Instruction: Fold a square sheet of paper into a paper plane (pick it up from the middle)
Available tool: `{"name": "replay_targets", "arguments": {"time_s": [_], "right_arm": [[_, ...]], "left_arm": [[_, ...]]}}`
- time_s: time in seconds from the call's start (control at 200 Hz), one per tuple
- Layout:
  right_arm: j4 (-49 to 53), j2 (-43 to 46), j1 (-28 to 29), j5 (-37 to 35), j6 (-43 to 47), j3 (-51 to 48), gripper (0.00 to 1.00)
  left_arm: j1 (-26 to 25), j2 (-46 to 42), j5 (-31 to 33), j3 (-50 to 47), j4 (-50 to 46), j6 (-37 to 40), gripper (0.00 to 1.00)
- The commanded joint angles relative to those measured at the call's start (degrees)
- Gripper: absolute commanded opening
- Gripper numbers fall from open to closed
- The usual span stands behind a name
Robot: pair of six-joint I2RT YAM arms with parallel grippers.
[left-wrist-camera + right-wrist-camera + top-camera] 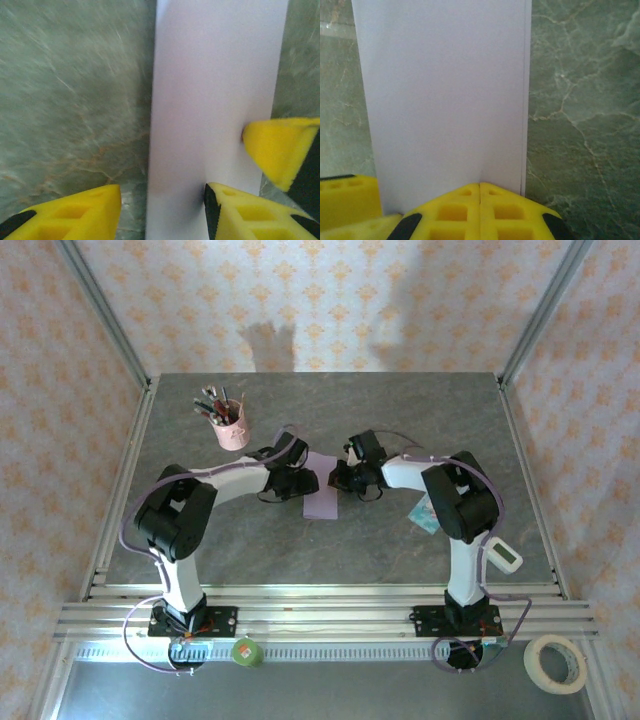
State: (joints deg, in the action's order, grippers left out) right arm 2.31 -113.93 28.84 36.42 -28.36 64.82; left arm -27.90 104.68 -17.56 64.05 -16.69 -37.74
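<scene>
Right fingers (455, 216), pressed together, hide the paper's (445, 100) near edge.

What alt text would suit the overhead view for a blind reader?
Two robot arms reach inward, the left gripper and right gripper meeting over a pale lilac sheet of paper on the grey table. A pink pen cup stands farther back; a teal-and-white packet lies beside the right arm.
</scene>
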Motion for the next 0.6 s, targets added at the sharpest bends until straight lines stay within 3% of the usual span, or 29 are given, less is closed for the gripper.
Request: {"name": "replay_targets", "arguments": {"time_s": [0.0,0.125,0.255,0.485,0.596], "right_arm": [[13.1,-5.9,-0.3,-9.3,5.2,-0.9,0.00],[14.5,-6.5,-0.3,-9.6,7.3,-0.3,0.00],[14.8,-6.9,-0.4,-9.7,7.6,-0.4,0.00],[14.3,-7.6,-0.3,-9.4,7.1,-1.1,0.00],[14.3,-7.6,-0.3,-9.5,6.9,-1.2,0.00]], "left_arm": [[1.7,-5.5,0.8,1.2,2.8,-1.9,0.52],[1.6,-5.1,-6.6,0.3,9.3,-4.1,0.44],[1.4,-2.7,-13.4,-1.7,17.3,-8.3,0.27],[0.7,2.0,-14.2,0.6,16.2,-7.9,0.00],[0.2,4.1,-12.3,2.2,12.8,-6.5,0.00]]}}
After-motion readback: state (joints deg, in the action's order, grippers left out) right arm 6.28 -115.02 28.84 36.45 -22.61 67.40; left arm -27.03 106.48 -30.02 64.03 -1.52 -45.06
